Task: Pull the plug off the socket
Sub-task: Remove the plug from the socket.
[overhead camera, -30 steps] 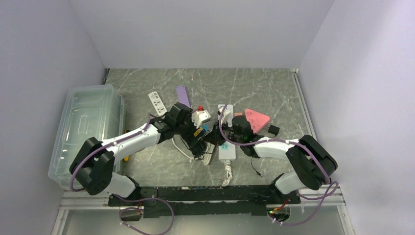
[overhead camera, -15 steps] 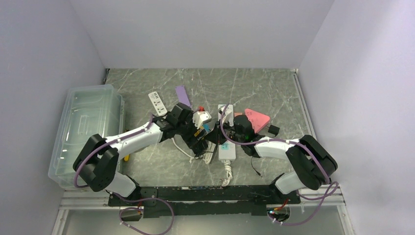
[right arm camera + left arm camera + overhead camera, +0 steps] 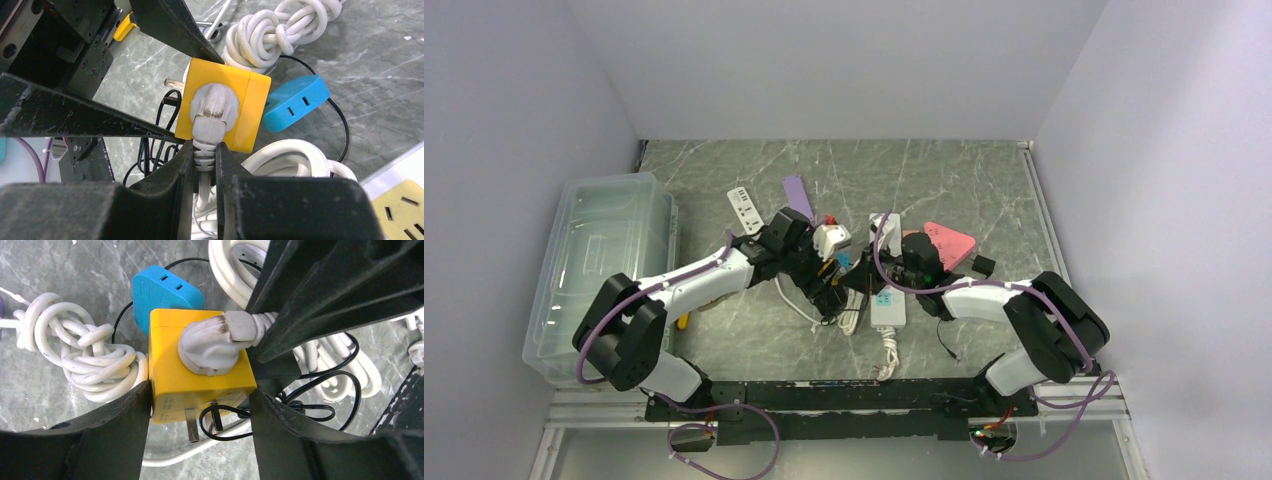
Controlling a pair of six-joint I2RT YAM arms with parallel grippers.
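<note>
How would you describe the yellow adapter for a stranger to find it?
On the grey marble table, look at the middle, among knotted white cables. The yellow adapter is a cube with a white plug in it; the blue adapter beside it holds none.

A yellow socket (image 3: 200, 385) is seen at the centre of the left wrist view, together with a white plug (image 3: 210, 347) smudged with brown. A blue adapter (image 3: 165, 287) is shown above, a white cord (image 3: 80, 347) at the left and a black cable (image 3: 305, 411) at the lower right. The table (image 3: 60, 265) is grey, veined with white.
</note>
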